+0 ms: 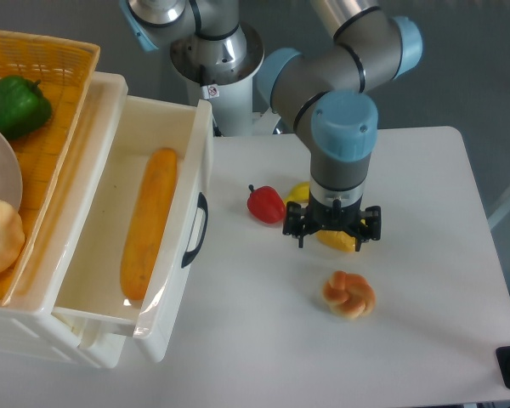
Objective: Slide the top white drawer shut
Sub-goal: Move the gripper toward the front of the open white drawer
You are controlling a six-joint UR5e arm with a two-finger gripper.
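A robot lab: arm pedestal [217, 72] bolted beside a white table [425, 340] (toy food).
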